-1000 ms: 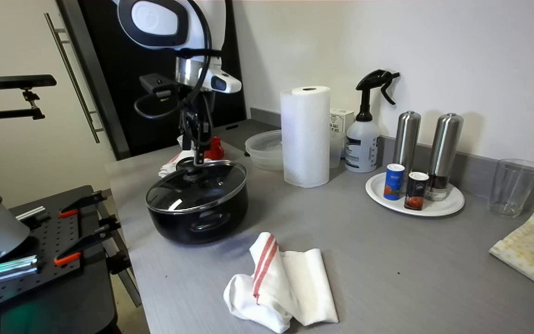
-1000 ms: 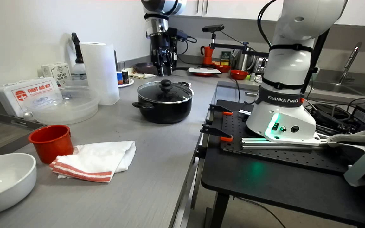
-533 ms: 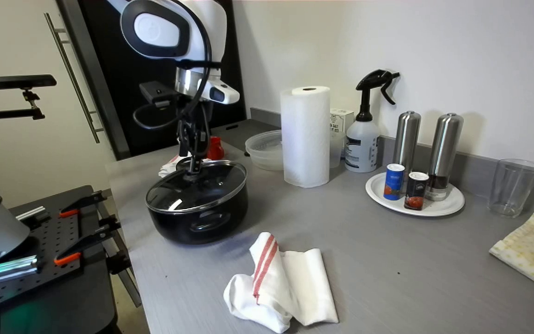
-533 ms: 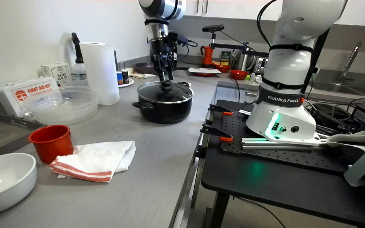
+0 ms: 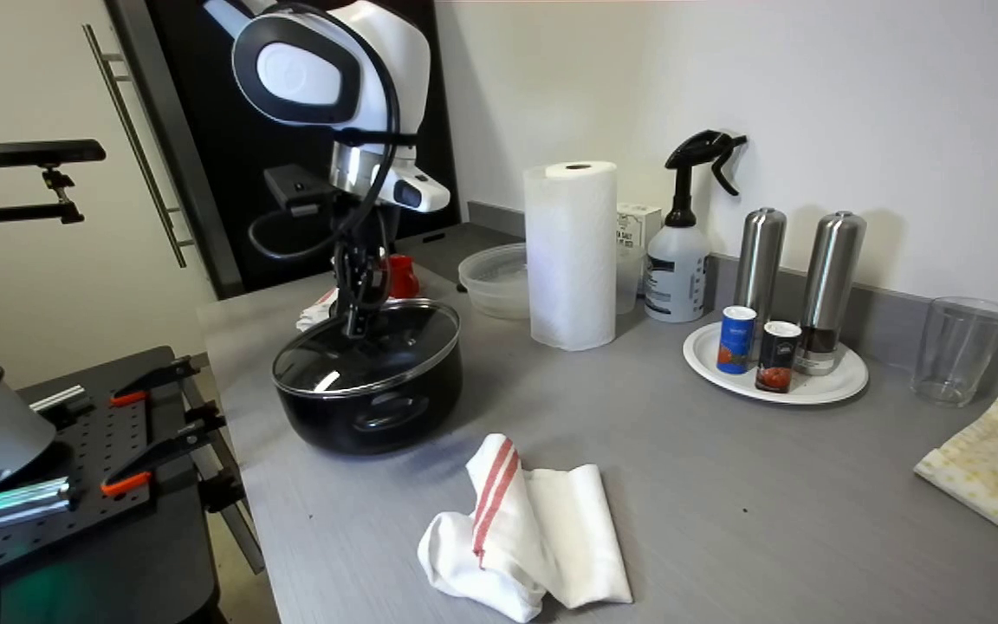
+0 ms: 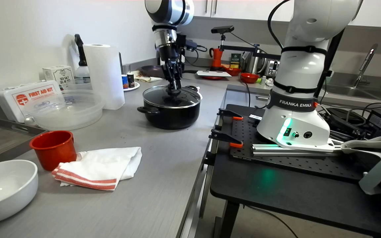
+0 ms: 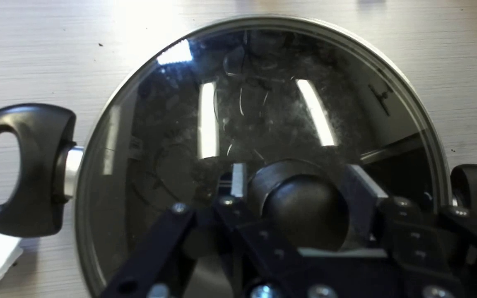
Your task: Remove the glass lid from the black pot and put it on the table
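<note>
The black pot [image 5: 378,425] stands on the grey table [image 5: 681,520]; it also shows in an exterior view [image 6: 174,117]. The glass lid [image 5: 369,360] lies flat on the pot in both exterior views, and from above in the wrist view [image 7: 263,103]. Its black knob [image 7: 304,211] sits between the fingers [image 7: 239,180] in the wrist view. My gripper [image 7: 302,182] is open, pointing down, with a finger on each side of the knob. A gap shows between the knob and the right-hand finger. In both exterior views the gripper [image 6: 174,88] largely hides the knob.
A paper-towel roll [image 5: 573,260] and clear plastic tub [image 6: 68,115] stand beside the pot. A striped white cloth [image 5: 542,529] lies in front. A white plate [image 5: 850,377] holds shakers. Another cloth [image 6: 104,165], a red mug [image 6: 53,152] and a white bowl [image 6: 8,191] are farther off.
My gripper has come down from above the lid until its fingers stand around the knob. The pot with its lid has shifted very slightly.
</note>
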You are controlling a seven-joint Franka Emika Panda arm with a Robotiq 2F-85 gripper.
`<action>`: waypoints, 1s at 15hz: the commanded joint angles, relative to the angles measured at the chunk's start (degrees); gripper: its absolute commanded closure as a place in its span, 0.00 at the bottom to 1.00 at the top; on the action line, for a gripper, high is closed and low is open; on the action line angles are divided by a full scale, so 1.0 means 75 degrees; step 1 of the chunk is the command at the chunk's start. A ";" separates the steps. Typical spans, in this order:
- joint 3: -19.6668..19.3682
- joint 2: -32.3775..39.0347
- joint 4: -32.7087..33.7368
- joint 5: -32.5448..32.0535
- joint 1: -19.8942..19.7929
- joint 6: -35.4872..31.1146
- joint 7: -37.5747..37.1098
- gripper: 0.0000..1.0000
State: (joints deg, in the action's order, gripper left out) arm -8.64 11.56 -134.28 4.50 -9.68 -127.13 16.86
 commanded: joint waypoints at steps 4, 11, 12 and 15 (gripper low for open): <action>0.0138 -0.0009 0.0008 0.0203 -0.0064 -0.0056 -0.0077 0.81; 0.0148 -0.0052 -0.0021 0.0173 -0.0058 -0.0075 -0.0092 1.00; 0.0150 -0.0065 -0.0020 0.0171 -0.0056 -0.0070 -0.0099 1.00; 0.0162 -0.0147 -0.0003 0.0137 -0.0032 -0.0039 -0.0124 0.74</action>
State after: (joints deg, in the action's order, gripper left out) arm -8.24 11.14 -134.49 4.56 -9.81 -126.85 16.65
